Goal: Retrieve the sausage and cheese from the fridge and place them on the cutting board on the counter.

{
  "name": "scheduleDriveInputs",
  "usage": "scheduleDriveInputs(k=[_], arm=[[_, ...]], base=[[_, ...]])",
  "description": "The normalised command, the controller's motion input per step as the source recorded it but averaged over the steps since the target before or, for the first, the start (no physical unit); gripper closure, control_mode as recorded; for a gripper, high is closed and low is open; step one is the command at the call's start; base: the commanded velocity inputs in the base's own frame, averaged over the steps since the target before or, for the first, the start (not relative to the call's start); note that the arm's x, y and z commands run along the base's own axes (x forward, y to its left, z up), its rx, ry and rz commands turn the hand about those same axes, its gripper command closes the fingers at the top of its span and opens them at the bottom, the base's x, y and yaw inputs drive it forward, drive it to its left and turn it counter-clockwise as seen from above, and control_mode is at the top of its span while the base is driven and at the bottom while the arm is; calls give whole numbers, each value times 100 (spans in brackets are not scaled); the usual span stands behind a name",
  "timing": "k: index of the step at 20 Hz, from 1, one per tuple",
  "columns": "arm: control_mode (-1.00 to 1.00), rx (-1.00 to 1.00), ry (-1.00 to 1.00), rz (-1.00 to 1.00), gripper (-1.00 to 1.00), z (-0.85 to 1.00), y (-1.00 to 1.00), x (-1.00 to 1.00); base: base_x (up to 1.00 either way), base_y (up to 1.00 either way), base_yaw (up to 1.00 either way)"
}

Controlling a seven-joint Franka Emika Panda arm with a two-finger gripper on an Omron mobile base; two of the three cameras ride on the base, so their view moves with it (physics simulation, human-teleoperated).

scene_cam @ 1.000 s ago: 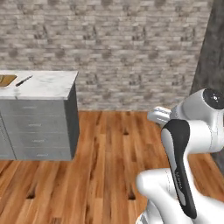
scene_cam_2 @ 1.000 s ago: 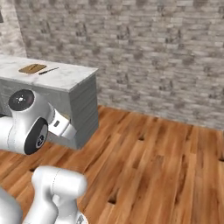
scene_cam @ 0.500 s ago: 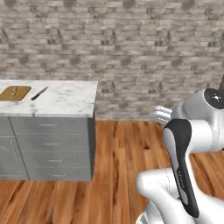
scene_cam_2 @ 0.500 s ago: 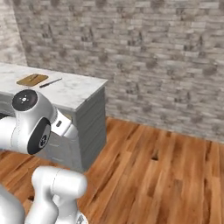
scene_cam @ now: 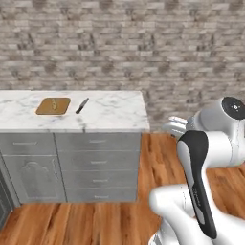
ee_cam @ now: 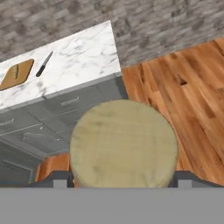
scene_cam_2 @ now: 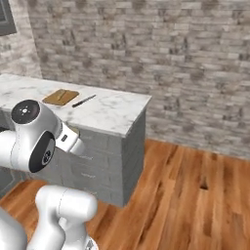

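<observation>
My gripper (ee_cam: 124, 177) is shut on the cheese (ee_cam: 124, 142), a pale yellow-tan round chunk that sits between the fingertips (ee_cam: 61, 177) close to the hand camera. The cutting board (scene_cam: 53, 105) (scene_cam_2: 60, 96) (ee_cam: 16, 73) lies flat on the white marble counter (scene_cam: 110, 115) (scene_cam_2: 112, 110) (ee_cam: 83, 59), well ahead of the gripper. A small slim piece (scene_cam: 54, 103) lies on the board; I cannot tell whether it is the sausage. The fridge is out of view.
A dark knife (scene_cam: 82, 105) (scene_cam_2: 84, 101) (ee_cam: 44, 64) lies on the counter just right of the board. Grey drawer fronts (scene_cam: 98, 165) run under the top. A brick wall (scene_cam: 143, 43) stands behind, and wooden floor (scene_cam_2: 190, 195) stretches to the right of the counter's end.
The whole scene has shifted as the base moved: the counter and board now sit nearer and more central. The gripper has stayed shut on the cheese.
</observation>
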Motion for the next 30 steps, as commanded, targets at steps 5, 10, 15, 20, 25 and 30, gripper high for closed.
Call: scheduleDriveInputs(k=[5, 10, 15, 20, 25, 30], arm=[[100, 0, 0, 0, 100, 0, 0, 0], [100, 0, 0, 0, 100, 0, 0, 0], [100, 0, 0, 0, 100, 0, 0, 0], [100, 0, 0, 0, 100, 0, 0, 0], [100, 0, 0, 0, 100, 0, 0, 0], [100, 0, 0, 0, 100, 0, 0, 0]], base=[[62, 99, -11], [52, 95, -8], [56, 79, -8], [59, 28, -2], [51, 5, -2], [8, 0, 0]])
